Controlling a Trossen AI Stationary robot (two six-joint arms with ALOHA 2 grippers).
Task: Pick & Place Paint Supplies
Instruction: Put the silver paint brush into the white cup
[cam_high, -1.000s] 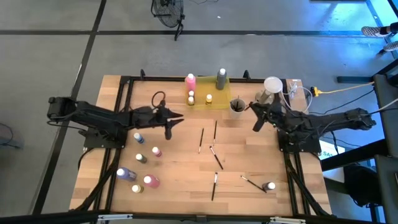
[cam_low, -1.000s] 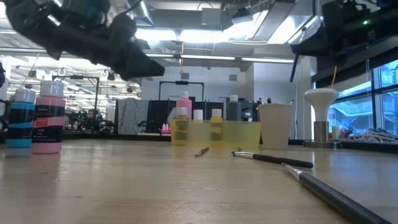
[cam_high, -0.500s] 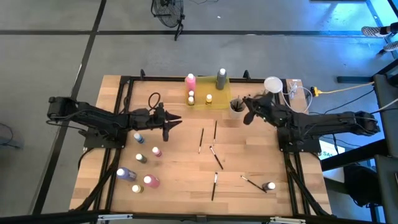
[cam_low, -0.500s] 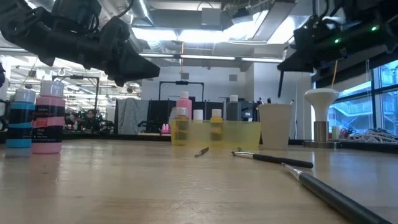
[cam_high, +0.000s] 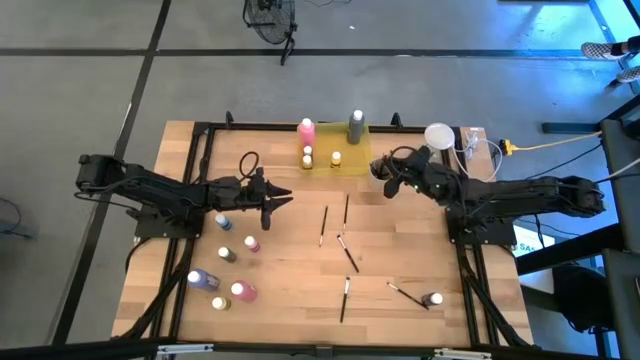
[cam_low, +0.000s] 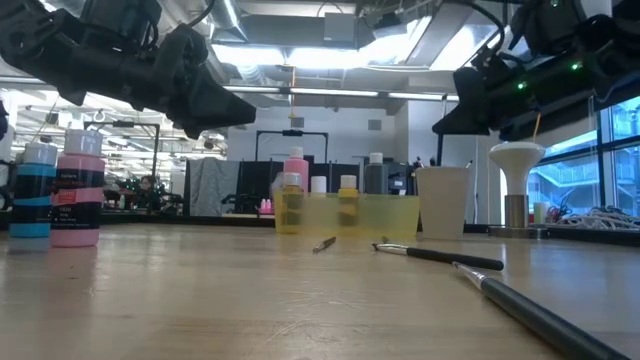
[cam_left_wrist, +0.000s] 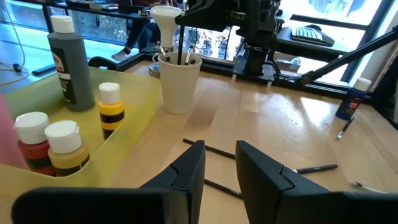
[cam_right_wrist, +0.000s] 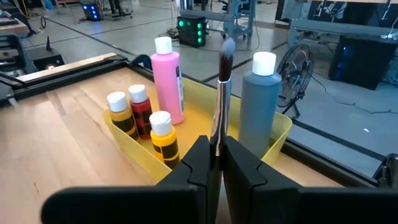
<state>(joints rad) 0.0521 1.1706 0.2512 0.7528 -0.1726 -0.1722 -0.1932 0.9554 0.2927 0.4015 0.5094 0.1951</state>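
My right gripper (cam_high: 388, 185) hovers over the grey-beige cup (cam_left_wrist: 179, 84) and is shut on a dark-handled paintbrush (cam_right_wrist: 221, 93). The cup stands beside the yellow tray (cam_high: 345, 160), which holds pink (cam_right_wrist: 166, 78), grey (cam_right_wrist: 258, 109) and small pale-capped bottles. My left gripper (cam_left_wrist: 217, 165) hangs open above the table left of centre, with nothing between its fingers. Several loose brushes (cam_high: 346, 255) lie mid-table. Several bottles (cam_high: 243, 291) stand at the near left, and one more (cam_high: 433, 299) at the near right. My right gripper pinches the paintbrush's handle (cam_right_wrist: 216, 144) between its two fingers, which come in about level and lie across the brush. The brush stands upright with its lower end in the cup and its bristle end (cam_right_wrist: 227, 50) above the fingers. The fingers hide the part below them.
Other brushes stand in the cup (cam_low: 443, 200). A white mushroom-shaped stand (cam_high: 437, 135) and cables sit at the far right corner. A dark frame edges the table on its left and right sides. Bare wood lies between the tray and the loose brushes.
My right gripper, still shut on the paintbrush, has swung toward the table's left and far side and has sunk. It now hangs over the cup.
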